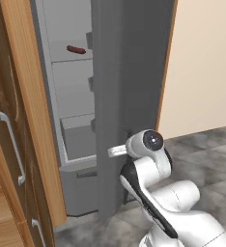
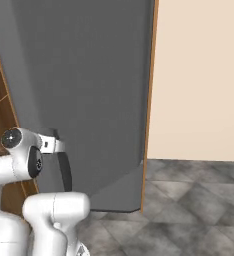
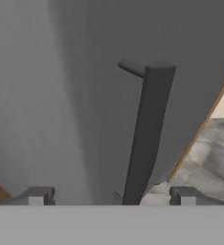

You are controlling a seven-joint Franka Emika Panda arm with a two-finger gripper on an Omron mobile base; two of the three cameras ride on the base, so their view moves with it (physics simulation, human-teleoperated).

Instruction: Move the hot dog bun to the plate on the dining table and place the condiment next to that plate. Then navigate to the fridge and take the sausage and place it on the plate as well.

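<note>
Here we are at the fridge [image 1: 129,72], its door swung partly open, and the pincer [image 3: 113,196] sits right at the dark door handle [image 3: 147,134] with its jaws spread wide, one tip on each side of the bar and nothing clamped between them. So it holds nothing at all at this point. Up inside, on a grey shelf [image 1: 71,55] high in the compartment, lies the sausage [image 1: 76,49], small and dark red-brown, alone on its ledge. That puts it well above the pincer and deeper in, on the far side of the door's edge from where the hand sits low against the outer door face. Now, the risks as I read them: the door is only partly open and stands between the arm and the shelf, so a direct reach could knock the forearm or wrist into the door edge. The handle sits between the open fingers, so pulling away at an angle could snag it and swing the door. And the sausage is round, so a clumsy approach could roll it back along the shelf.
</note>
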